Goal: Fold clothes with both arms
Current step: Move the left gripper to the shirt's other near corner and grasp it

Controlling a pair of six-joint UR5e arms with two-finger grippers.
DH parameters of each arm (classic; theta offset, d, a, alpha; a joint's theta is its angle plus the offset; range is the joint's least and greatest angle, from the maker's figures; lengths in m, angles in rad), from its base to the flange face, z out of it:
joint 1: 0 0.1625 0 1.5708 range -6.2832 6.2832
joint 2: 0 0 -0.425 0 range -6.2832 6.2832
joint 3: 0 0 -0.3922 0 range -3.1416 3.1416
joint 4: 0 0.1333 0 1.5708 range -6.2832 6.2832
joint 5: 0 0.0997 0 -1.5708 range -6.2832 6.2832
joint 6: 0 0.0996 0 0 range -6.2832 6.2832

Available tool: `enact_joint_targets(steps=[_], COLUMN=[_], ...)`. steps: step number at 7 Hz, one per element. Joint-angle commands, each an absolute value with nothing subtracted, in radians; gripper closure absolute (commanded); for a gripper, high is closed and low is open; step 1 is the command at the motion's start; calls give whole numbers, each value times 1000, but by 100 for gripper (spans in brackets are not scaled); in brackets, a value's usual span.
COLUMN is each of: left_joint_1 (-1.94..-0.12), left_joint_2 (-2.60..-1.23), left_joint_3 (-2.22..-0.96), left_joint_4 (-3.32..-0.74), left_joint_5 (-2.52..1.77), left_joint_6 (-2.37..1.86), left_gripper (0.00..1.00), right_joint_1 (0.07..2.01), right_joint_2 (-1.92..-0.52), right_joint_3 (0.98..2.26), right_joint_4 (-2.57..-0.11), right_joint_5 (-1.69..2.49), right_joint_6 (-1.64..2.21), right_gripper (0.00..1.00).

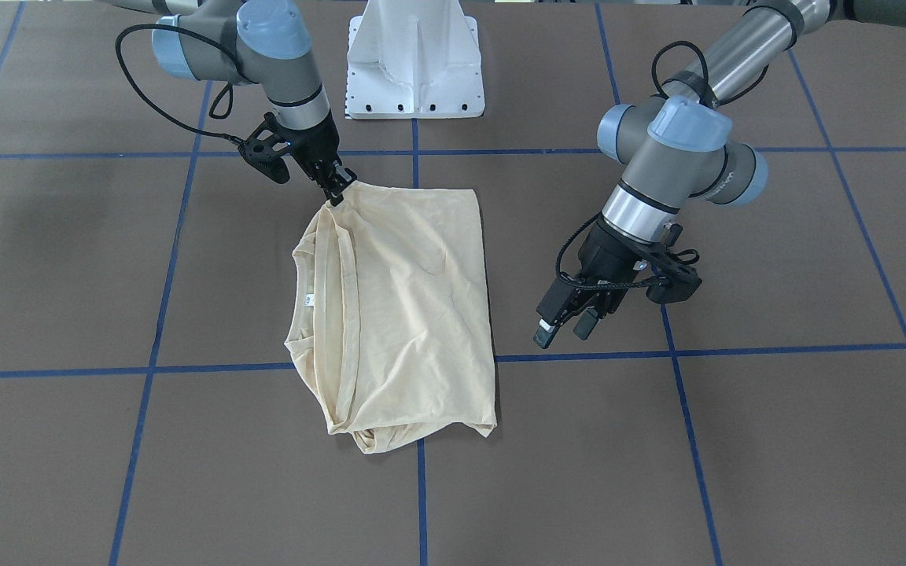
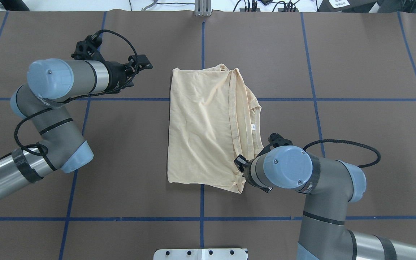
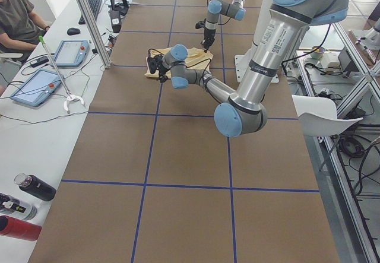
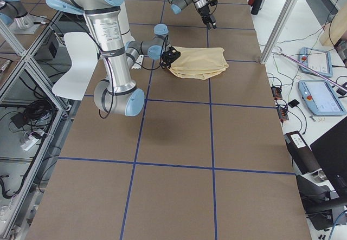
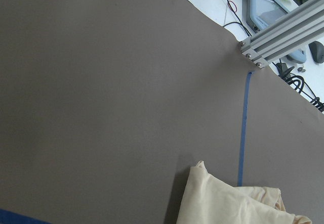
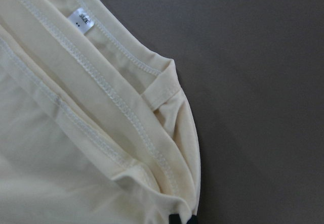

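T-shirt (image 1: 414, 314) corner seemingly pinched by down-angled right pincer (image 1: 337, 189); left pincer (image 1: 565, 326) hovers.

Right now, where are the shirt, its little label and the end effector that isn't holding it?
shirt (image 1: 414, 299), front-facing view, middle of the cloth.
label (image 6: 81, 20), right wrist view, centre of the tag.
left end effector (image 1: 563, 333), front-facing view, between its fingertips.

Place: you're in a robotics lab.
Worktop: brown worktop (image 3: 178, 215) taped into a blue grid (image 2: 121, 219).
Robot: left arm (image 2: 54, 133) and right arm (image 2: 323, 202), white pedestal (image 1: 415, 59) at the worktop's edge.
Your side: teach pendants (image 3: 35, 86), aluminium posts (image 3: 88, 19).
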State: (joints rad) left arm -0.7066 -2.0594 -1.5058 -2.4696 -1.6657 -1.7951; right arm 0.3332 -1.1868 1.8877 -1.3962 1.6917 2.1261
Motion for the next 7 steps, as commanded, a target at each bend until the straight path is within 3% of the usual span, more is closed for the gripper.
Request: enact_joint_targets(steps=[1,4,7], left_joint_1=[-613,-410,-252], left_joint_2=[-2013,-1918,-1921], left_joint_3=[-1587,-1776,-1799], left_joint_4=[-2467,-2360,-2211], left_joint_5=[-1565,-1412,-1281], left_joint_6=[-1993,-2256,-2353], left_gripper=[1,1,4], right_joint_1=[336,336,336], right_joint_2=[-1187,-1200,-1203], right_joint_3=[1901,1898,1894], right_joint_4=[-1396,-1397,-1361], right_joint_5=[1695,1698,1698], right_joint_6=[2200,2250,2347], right_gripper=[100,100,100])
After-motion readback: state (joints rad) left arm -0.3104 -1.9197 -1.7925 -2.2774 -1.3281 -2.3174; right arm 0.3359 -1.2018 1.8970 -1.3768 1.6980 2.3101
